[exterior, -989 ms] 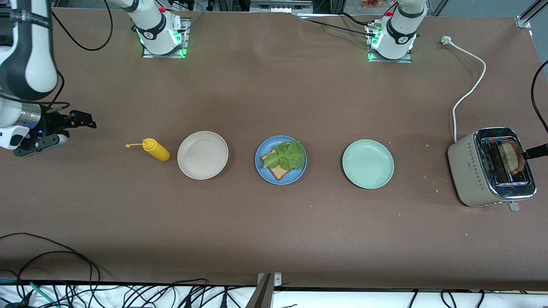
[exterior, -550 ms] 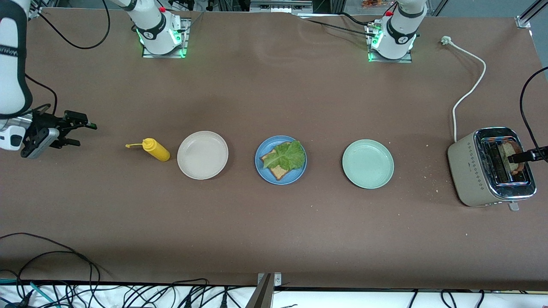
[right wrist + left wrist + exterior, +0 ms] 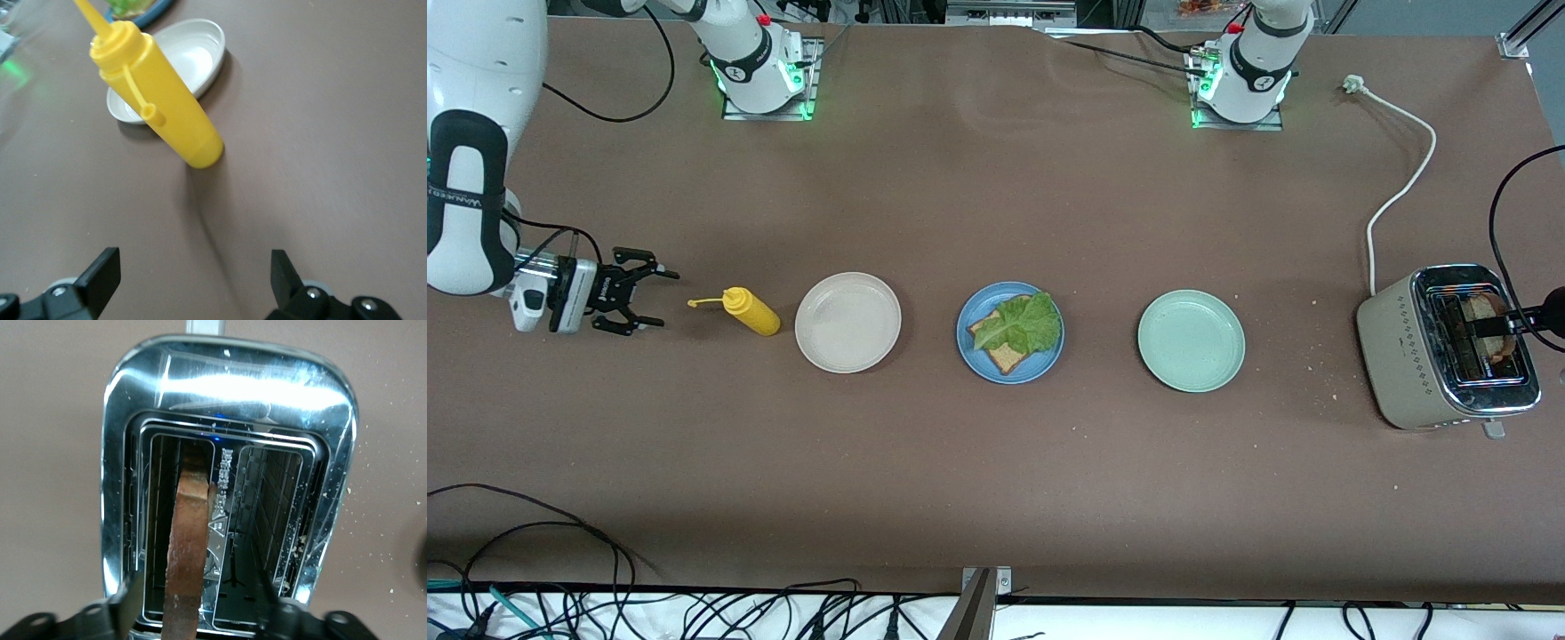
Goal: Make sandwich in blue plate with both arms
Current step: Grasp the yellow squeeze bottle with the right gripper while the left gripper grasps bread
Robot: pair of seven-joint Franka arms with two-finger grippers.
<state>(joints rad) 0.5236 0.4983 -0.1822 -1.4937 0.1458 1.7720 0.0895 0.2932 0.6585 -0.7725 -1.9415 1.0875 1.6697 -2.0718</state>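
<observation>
The blue plate (image 3: pixel 969 351) sits mid-table with one bread slice (image 3: pixel 1007 356) on it and a green lettuce leaf (image 3: pixel 1021 324) on top. A second browned slice (image 3: pixel 190 540) stands in a slot of the silver toaster (image 3: pixel 1400 351) at the left arm's end. My left gripper (image 3: pixel 1494 327) is over that slot, open, with its fingers either side of the slice (image 3: pixel 200 603) and not touching it. My right gripper (image 3: pixel 660 300) is open and empty, low over the table beside the yellow squeeze bottle (image 3: pixel 752 312), which also shows in the right wrist view (image 3: pixel 160 100), ahead of the gripper (image 3: pixel 193 273).
A cream-white plate (image 3: pixel 847 322) lies between the bottle and the blue plate. A pale mint-green plate (image 3: pixel 1191 340) lies between the blue plate and the toaster. The toaster's white cord (image 3: pixel 1400 182) runs toward the left arm's base. Crumbs lie around the toaster.
My right gripper has swung in toward the yellow bottle and now points at it. My left gripper has moved in over the toaster slot around the slice.
</observation>
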